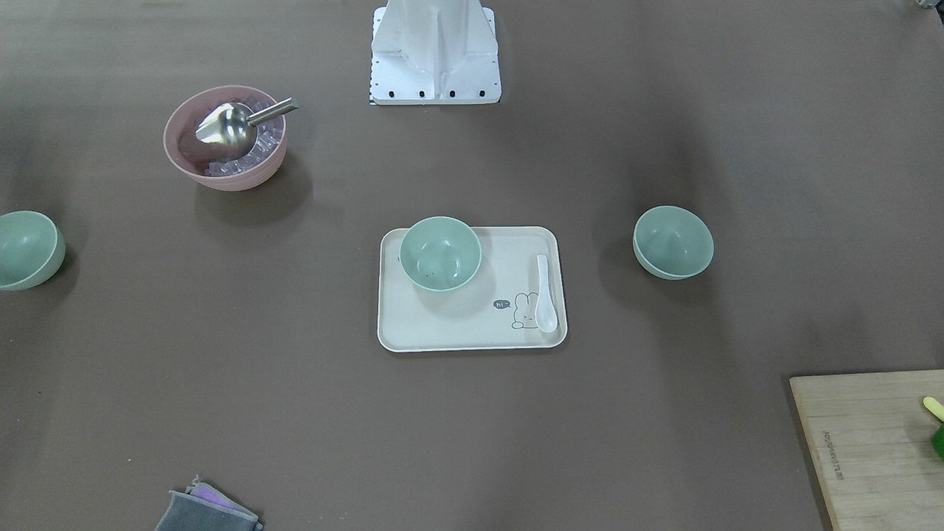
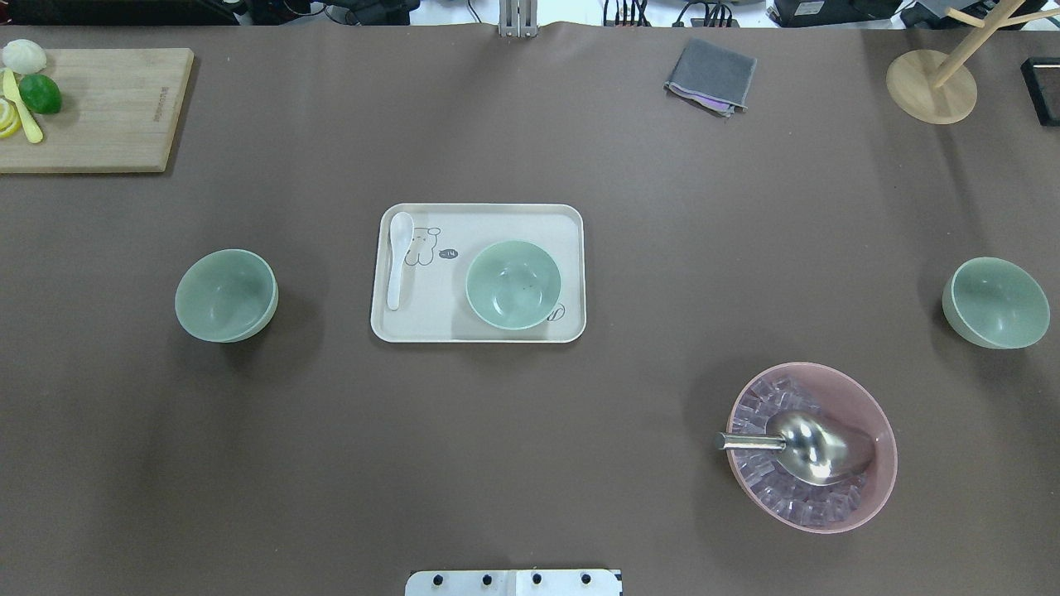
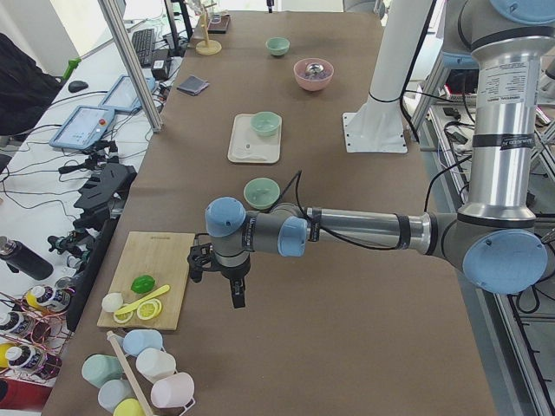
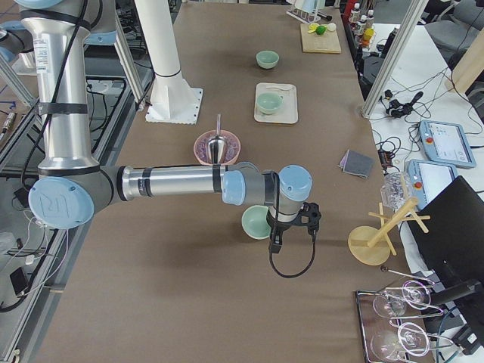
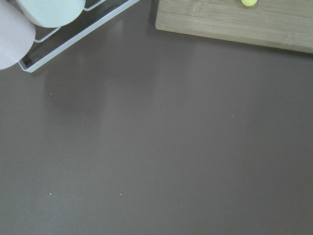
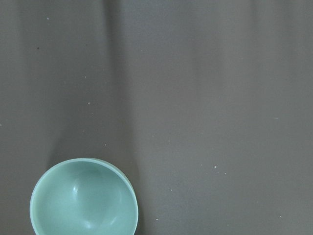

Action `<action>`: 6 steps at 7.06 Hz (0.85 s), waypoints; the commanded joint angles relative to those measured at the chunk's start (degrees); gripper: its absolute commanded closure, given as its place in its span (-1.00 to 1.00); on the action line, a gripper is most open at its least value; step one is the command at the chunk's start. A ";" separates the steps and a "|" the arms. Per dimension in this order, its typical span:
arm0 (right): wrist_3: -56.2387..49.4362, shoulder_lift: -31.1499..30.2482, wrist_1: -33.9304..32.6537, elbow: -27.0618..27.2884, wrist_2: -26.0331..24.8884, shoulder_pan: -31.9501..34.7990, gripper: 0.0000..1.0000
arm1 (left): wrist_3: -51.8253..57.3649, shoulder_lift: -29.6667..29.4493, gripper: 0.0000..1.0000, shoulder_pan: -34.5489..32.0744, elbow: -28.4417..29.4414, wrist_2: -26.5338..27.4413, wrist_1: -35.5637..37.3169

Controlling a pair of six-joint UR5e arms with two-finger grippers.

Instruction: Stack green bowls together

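Stacking hasn't started: middle green bowl (image 2: 513,284), nine o'clock bowl (image 2: 225,295) and three o'clock bowl (image 2: 994,302) sit apart; my left claw (image 3: 237,299) and right claw (image 4: 275,246) are empty; whether open or closed, I cannot tell.

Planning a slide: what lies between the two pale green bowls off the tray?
Overhead: the cream rectangular tray, carrying the third green bowl and white spoon.

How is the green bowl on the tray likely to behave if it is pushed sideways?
The green bowl looks rigid and thin-walled, so probably light. Its rounded base suggests it may rock or tip. The raised rim of the tray would likely stop it.
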 commanded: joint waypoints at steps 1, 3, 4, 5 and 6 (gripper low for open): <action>0.07 -0.13 0.01 0.37 0.05 0.00 -1.00 | 0.00 -0.15 -0.97 0.09 -0.03 0.00 -0.04; 0.15 0.04 0.28 0.46 0.05 0.00 -1.00 | 0.00 -0.15 -0.97 0.09 -0.21 0.00 -0.04; 0.50 0.04 0.45 0.55 0.14 0.00 -1.00 | 0.09 -0.15 -0.97 0.09 0.05 0.00 -0.04; 0.59 0.04 0.45 0.55 0.14 0.00 -1.00 | 0.09 -0.06 -0.97 0.09 -0.03 0.00 -0.04; 0.51 0.04 0.45 0.55 0.05 0.00 -1.00 | 0.09 -0.06 -0.97 0.00 -0.03 0.00 -0.04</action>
